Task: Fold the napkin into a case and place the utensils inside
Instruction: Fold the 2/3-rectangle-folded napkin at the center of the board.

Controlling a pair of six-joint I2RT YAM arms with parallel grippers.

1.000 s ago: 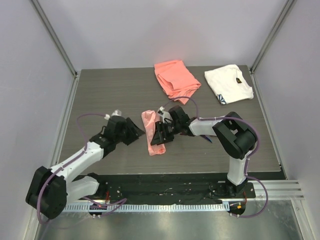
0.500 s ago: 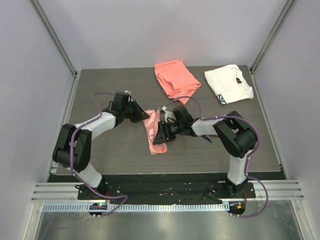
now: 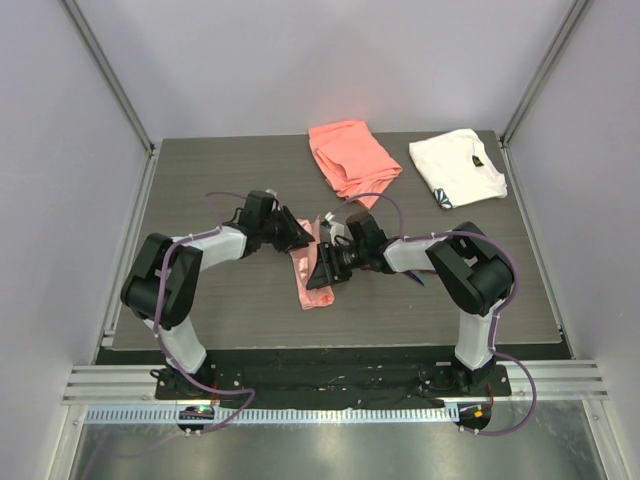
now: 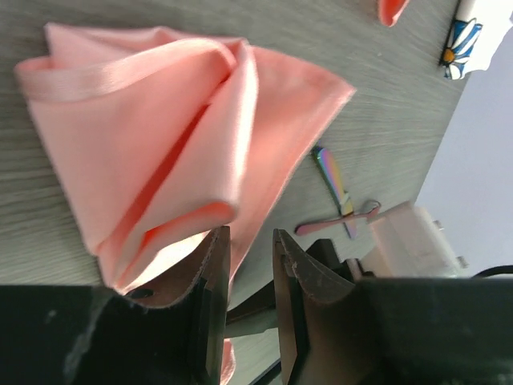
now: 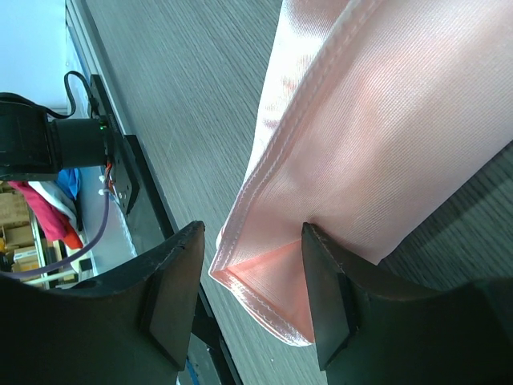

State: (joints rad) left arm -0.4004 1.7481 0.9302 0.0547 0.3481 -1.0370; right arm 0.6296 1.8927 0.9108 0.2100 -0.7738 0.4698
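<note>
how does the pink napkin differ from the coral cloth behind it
The napkin is pale, glossy pink; the coral cloth is deeper orange-pink and matte. The napkin is folded into a narrow strip; the coral cloth is a wider, looser bundle. Both are folded fabric.

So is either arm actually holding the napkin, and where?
Right gripper: nothing held, jaws open astride a corner of the napkin. Left gripper: jaws narrow at a folded edge, but a pinch cannot be told.
</note>
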